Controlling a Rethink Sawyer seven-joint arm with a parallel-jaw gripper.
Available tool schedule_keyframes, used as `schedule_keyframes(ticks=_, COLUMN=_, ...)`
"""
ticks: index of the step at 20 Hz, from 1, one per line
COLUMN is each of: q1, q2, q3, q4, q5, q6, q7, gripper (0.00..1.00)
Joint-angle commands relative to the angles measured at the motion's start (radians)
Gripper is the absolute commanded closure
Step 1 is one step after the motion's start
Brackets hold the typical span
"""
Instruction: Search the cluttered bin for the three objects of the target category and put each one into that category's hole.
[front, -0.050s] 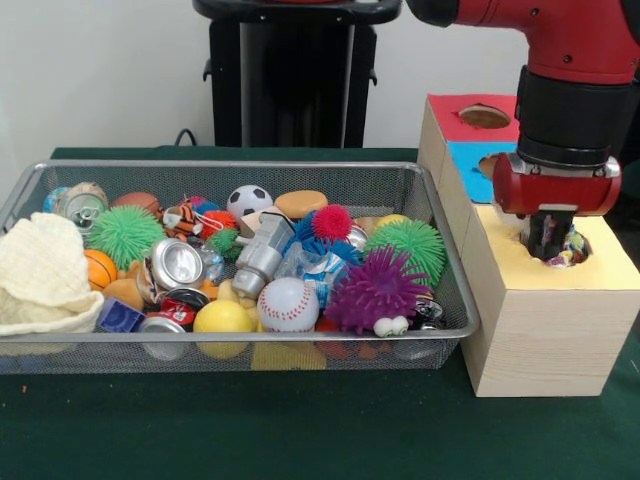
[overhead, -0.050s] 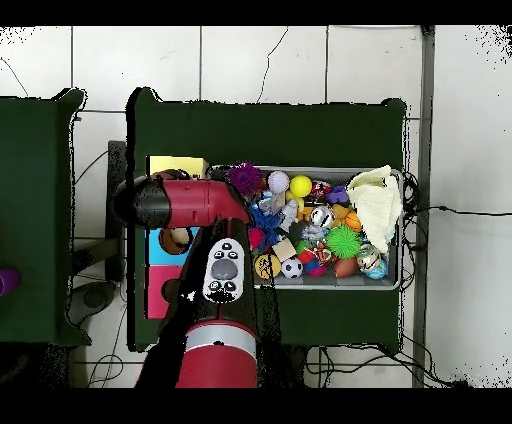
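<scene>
Over the yellow hole (front, -0.050s: 562, 258) our gripper (front, -0.050s: 549, 238) is closed beside a crinkly object (front, -0.050s: 573, 247) (identity unclear) lying in the hole.

I can read no text, label, brand or number anywhere from my feed. The crushed silver drink cans (front, -0.050s: 178, 264) in the wire mesh bin (front, -0.050s: 240, 345) show printing too small to make out, and the wooden sorting box (front, -0.050s: 545, 340) carries no lettering.

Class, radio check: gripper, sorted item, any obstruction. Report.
Gripper down in the yellow hole; grip unclear. Colourful item in the hole beside it. Bin full; nothing blocking.
</scene>
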Motion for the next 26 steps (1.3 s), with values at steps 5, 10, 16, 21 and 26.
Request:
schedule_keyframes(ticks=5, q1=-0.029, q2=0.071, q3=0.044, q4=0.107, q5=0.012, q6=-0.103, q7=0.199, gripper=1.00)
schedule_keyframes(ticks=10, q1=-0.019, q2=0.082, q3=0.031, q4=0.105, q5=0.013, q6=-0.111, q7=0.198, gripper=1.00)
schedule_keyframes(ticks=16, q1=-0.014, q2=0.089, q3=0.025, q4=0.113, q5=0.009, q6=-0.133, q7=0.198, gripper=1.00)
schedule_keyframes(ticks=21, q1=-0.004, q2=0.101, q3=0.011, q4=0.107, q5=0.005, q6=-0.148, q7=0.200, gripper=1.00)
schedule_keyframes(ticks=26, q1=-0.013, q2=0.094, q3=0.019, q4=0.107, q5=0.009, q6=-0.144, q7=0.192, gripper=1.00)
